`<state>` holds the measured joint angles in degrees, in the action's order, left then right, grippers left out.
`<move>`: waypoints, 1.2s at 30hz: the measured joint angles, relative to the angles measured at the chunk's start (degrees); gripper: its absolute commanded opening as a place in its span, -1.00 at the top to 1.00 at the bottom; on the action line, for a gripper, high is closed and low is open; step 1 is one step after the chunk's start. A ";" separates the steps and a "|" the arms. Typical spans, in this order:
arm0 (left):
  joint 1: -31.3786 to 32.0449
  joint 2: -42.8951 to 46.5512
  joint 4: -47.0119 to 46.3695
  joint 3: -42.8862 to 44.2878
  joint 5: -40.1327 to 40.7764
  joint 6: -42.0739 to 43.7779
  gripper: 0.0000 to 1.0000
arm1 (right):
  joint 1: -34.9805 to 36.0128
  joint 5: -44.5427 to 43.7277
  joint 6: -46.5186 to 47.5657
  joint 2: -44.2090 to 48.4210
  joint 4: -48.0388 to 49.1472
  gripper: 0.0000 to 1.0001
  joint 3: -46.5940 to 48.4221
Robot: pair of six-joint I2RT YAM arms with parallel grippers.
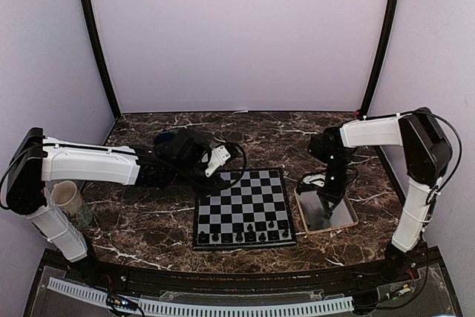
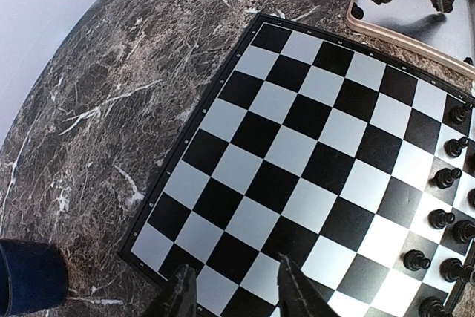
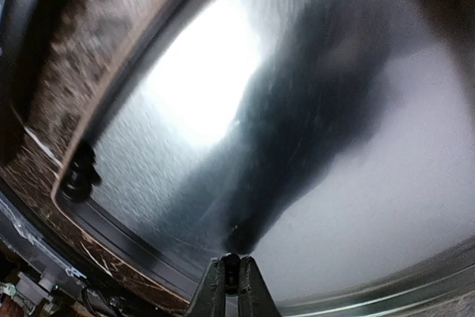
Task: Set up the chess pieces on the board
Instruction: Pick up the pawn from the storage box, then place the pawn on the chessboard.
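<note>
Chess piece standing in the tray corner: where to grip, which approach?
Pinch the chess piece near its top, coming straight down. It seems to stand upright, close into a corner of the tray, so the rim on two sides likely blocks a sideways approach.

The board (image 1: pixel 249 198) is chequered in black and pale grey squares and is edged with a thin black border. The chess pieces (image 2: pixel 444 177) are finished near-black. The table (image 1: pixel 148 235) is patterned as dark brown marble with white veining. The tray (image 2: pixel 404 41) is rimmed in tan, with a reflective grey floor.
</note>
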<state>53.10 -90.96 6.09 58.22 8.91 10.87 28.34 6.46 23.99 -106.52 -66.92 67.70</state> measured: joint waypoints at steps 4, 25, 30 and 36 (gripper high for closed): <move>0.00 -0.17 0.02 0.02 0.02 0.00 0.20 | 0.00 4.74 1.16 0.24 4.04 0.86 1.99; 0.00 -1.29 -0.20 0.76 0.39 -0.02 0.20 | 5.95 26.18 -1.95 7.02 39.10 0.83 -1.36; 0.00 -1.29 -0.31 0.76 1.05 -0.02 0.20 | 9.40 25.94 -4.70 6.88 52.92 0.83 -8.20; 0.00 -1.29 -0.42 0.76 1.36 -0.02 0.20 | 11.34 24.79 -7.50 4.81 62.86 0.66 -10.05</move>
<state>53.10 -92.25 5.67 58.98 10.26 10.85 39.68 31.24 16.49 -101.71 -4.05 57.65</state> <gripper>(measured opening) 0.399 0.134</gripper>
